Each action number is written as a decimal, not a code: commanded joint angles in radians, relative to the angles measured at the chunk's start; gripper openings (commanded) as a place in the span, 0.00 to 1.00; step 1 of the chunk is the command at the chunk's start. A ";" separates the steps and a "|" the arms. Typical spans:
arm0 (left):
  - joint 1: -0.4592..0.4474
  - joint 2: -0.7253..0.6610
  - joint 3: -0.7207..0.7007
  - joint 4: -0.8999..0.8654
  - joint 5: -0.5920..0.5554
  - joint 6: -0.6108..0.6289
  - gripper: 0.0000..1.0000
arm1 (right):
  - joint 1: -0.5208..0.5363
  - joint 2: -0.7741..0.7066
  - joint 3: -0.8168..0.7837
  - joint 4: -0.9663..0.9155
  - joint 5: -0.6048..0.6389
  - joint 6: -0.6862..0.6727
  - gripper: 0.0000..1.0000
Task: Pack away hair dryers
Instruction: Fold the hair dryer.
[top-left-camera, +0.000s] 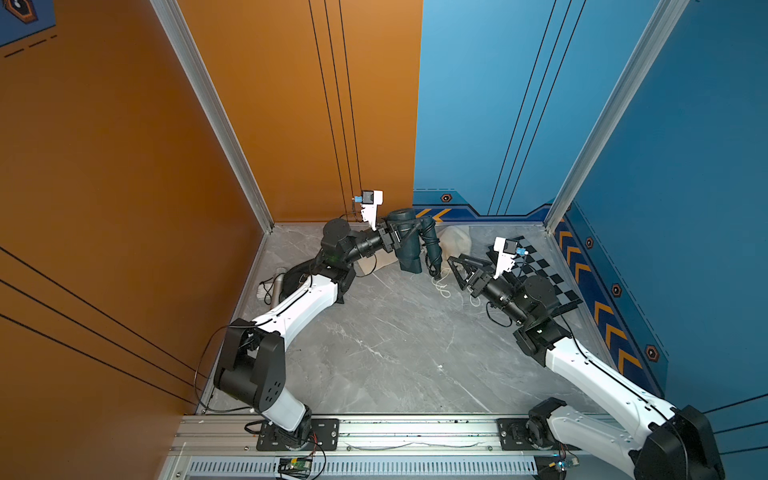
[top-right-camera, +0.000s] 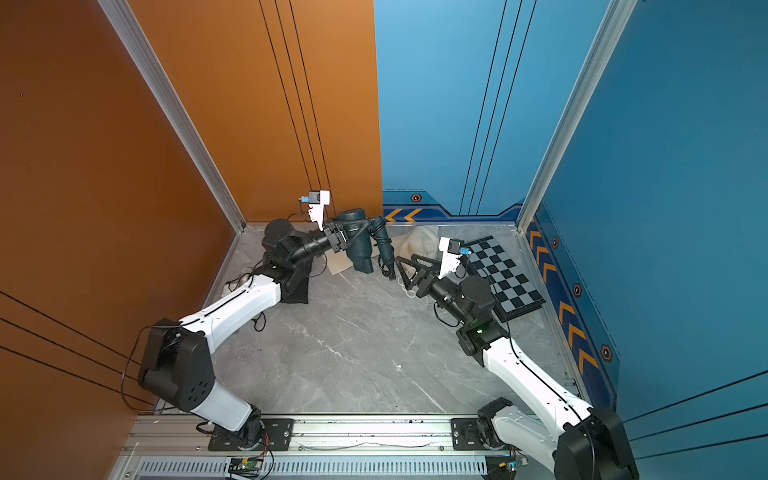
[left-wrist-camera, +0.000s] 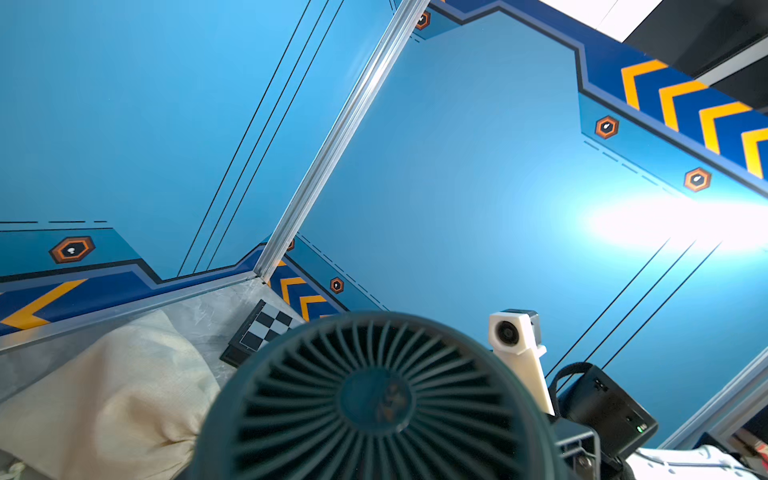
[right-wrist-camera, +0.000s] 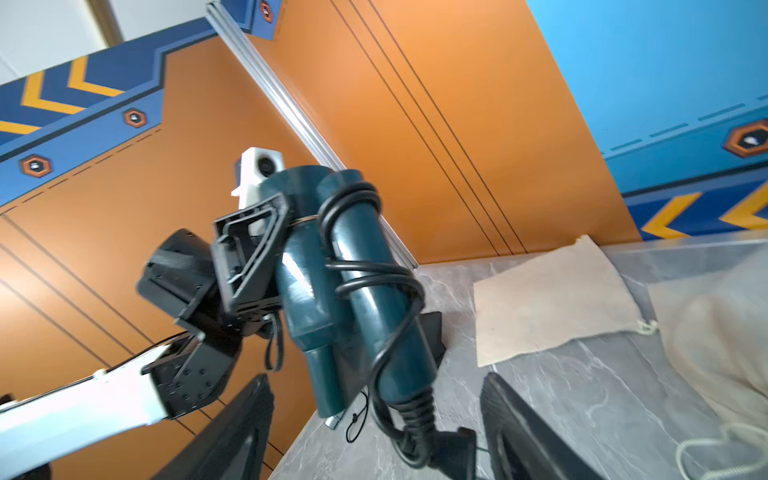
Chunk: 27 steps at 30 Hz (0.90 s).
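Left gripper (top-left-camera: 397, 237) gripped teal hair dryer (top-left-camera: 409, 251) by its barrel, raised over table (top-left-camera: 395, 353). Right gripper (top-left-camera: 454, 273) gaped empty nearby. Suggest spreading beige pouch (top-left-camera: 455, 239) mouth first.

Left gripper (top-left-camera: 409, 233) clamped across the barrel of the teal dryer (top-left-camera: 409, 257), near the back wall, nozzle pointing down at the grey marble table (top-left-camera: 395, 353). Handle folded alongside the barrel, black cord (top-left-camera: 432, 247) wound round it, plug hanging at the low end. Right gripper (top-left-camera: 455, 272) just beside that plug, jaws spread, nothing between them. Stuffed beige pouch (top-left-camera: 455, 241) behind the dryer. Flat beige pouch (top-left-camera: 376, 266) under the left wrist. Checkerboard (top-left-camera: 540, 270) beneath the right arm.
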 joint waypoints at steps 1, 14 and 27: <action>-0.004 0.001 0.038 0.169 0.040 -0.100 0.00 | -0.008 0.033 -0.028 0.179 -0.063 -0.026 0.81; -0.044 0.003 0.079 0.172 0.043 -0.111 0.00 | -0.056 0.311 0.011 0.589 -0.112 0.141 0.78; -0.064 0.034 0.101 0.194 0.018 -0.131 0.00 | -0.002 0.455 0.112 0.757 -0.090 0.244 0.57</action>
